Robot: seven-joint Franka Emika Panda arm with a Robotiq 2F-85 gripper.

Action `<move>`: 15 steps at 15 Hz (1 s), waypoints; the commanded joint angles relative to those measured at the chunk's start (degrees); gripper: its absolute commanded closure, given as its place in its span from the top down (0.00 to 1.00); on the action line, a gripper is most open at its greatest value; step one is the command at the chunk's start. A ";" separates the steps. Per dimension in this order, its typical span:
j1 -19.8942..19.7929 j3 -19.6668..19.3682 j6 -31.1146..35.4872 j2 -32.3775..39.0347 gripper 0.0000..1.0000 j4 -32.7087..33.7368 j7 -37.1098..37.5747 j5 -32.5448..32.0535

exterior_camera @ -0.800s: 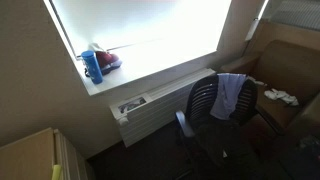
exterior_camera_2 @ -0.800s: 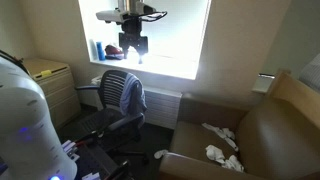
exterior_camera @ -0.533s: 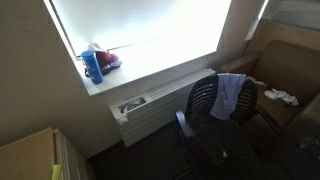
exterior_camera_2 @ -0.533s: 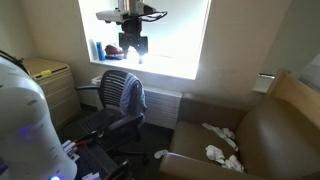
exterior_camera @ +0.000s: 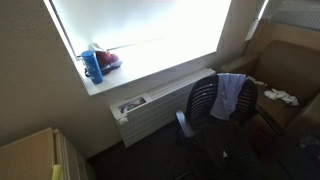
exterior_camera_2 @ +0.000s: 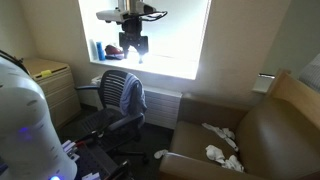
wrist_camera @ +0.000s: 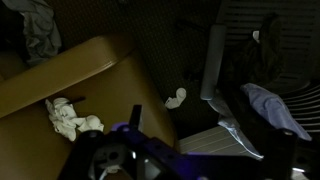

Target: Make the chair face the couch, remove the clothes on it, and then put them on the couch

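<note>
**A:** Pincer?

**B:** The gripper [exterior_camera_2: 133, 45] hangs high in front of the bright window [exterior_camera_2: 170, 35], above the chair [exterior_camera_2: 113, 103] and well apart from it. Fingers spread, nothing between them. Glare washes out the tips.

**A:** Where are the clothes?

**B:** The clothes [exterior_camera_2: 131, 95] are draped over the chair's back, on the edge nearest the couch [exterior_camera_2: 262, 132]. In the wrist view only a pale lavender fold of the clothes [wrist_camera: 272, 108] shows, at right. The chair [wrist_camera: 250, 60] there is a dark mass, its slats barely readable.

**A:** And the couch?

**B:** Right of the chair, cut off by the frame edge in both exterior views. White cloths [exterior_camera_2: 222, 140] lie on its seat. A small white cloth [exterior_camera_2: 162, 154] lies on the floor by its left end.

**A:** What's hard to make out?

**B:** In an exterior view the chair [exterior_camera: 210, 115] loses its base in floor shadow. A blue bottle [exterior_camera: 93, 66] stands on the sill [exterior_camera: 150, 72], far left. There is a red thing beside it, and I cannot tell what it is.
</note>
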 commanded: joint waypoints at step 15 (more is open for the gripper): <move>2.47 2.99 -7.21 22.84 1.00 1.58 -1.04 0.19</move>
